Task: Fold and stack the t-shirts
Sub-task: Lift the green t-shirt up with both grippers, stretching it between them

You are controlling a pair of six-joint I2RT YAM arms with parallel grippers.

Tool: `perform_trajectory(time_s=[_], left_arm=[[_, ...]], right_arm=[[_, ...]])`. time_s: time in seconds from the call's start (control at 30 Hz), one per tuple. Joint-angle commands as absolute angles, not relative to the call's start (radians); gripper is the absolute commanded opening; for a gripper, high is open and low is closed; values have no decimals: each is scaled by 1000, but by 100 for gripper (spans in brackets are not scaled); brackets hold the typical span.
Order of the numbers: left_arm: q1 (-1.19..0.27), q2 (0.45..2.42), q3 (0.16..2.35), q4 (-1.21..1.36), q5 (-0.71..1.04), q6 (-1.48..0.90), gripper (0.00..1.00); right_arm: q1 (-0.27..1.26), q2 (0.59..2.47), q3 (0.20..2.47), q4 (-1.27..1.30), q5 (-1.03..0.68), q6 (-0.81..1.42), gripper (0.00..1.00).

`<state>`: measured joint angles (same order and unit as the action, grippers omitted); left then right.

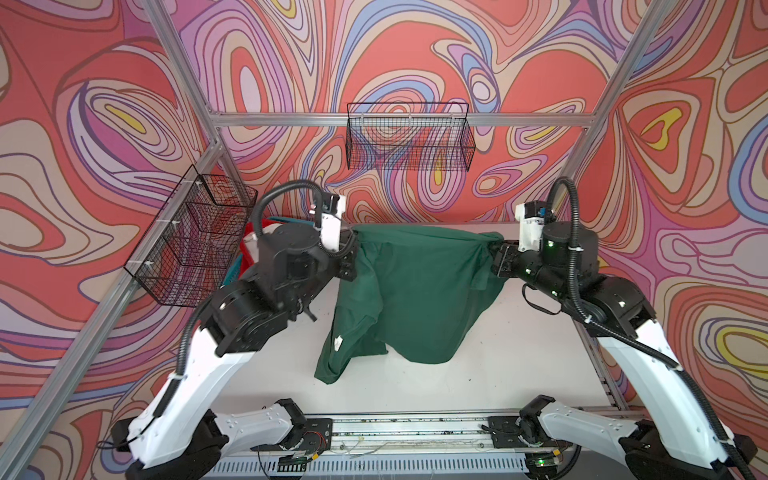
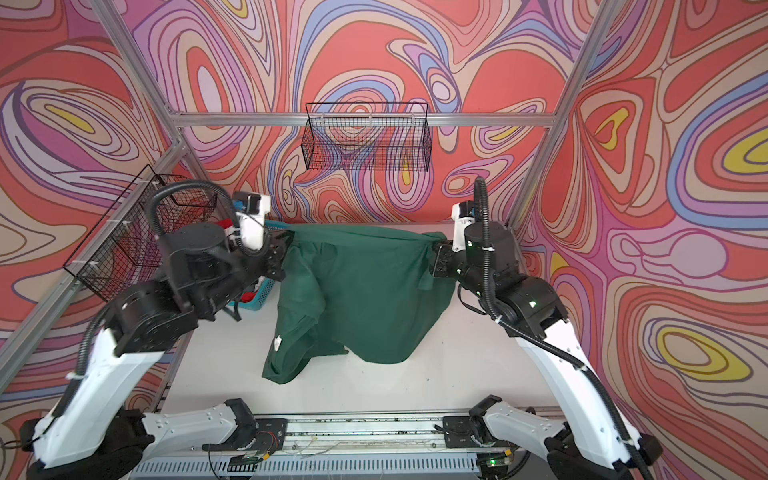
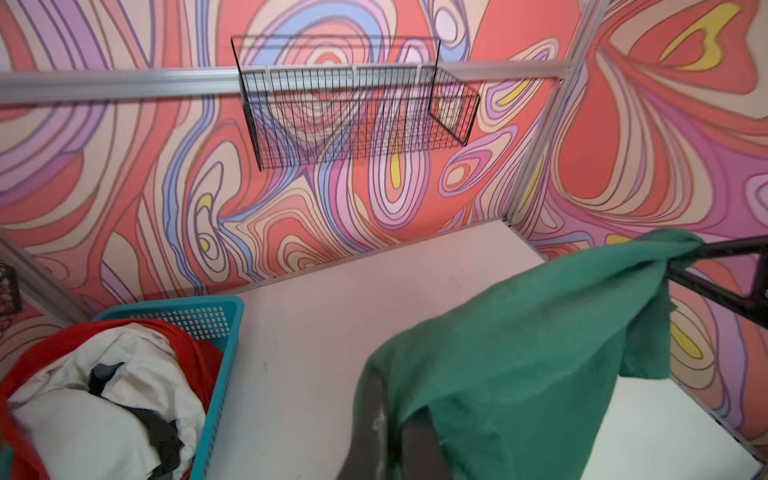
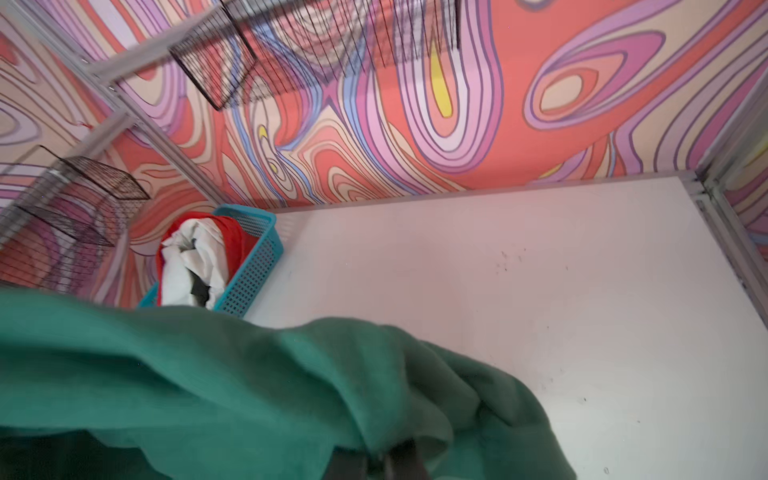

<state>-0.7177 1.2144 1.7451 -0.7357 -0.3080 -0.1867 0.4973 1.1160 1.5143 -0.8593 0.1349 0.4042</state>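
Green t-shirt (image 1: 415, 291) hangs over bench (image 1: 519, 374), top edge taut, long axis left-right. Left gripper (image 1: 353, 246) clamped shut on one end, right gripper (image 1: 498, 249) clamped shut on other. Lower part with neck tag (image 1: 337, 342) rests on bench, nearer left arm.

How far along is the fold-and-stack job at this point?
Done: nothing folded or stacked on the table. In hand: the green t-shirt hangs stretched between left end effector and right end effector. Left: folding it, plus red and white shirts in the blue basket.
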Motion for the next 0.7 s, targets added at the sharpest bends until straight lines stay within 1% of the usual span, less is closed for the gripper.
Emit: perform_trajectory(time_s=[0.0,0.17,0.27,0.4,0.5,0.6,0.67], left_arm=[[-613,1301,1723,-625,-208,-184,0],[-501,1470,1665,-536,-101,-178,0],[-439,1563,1629,-444,-58,-180,0],[-395,1709,1701,-408,-27,-118,0],[-381,1805,1807,-454,-32,-91,0],[-382,1826,1870,-531,-24,-93,0],[-383,1772,1831,-541,-8,-110,0]], right_arm=[[491,1149,1445,-788,158,427,0],[466,1271,1377,-708,167,405,0],[405,1355,1346,-609,109,401,0],[328,1506,1391,-536,126,369,0],[291,1614,1469,-517,89,346,0],[290,1662,1541,-539,93,327,0],[290,1647,1561,-562,73,316,0]])
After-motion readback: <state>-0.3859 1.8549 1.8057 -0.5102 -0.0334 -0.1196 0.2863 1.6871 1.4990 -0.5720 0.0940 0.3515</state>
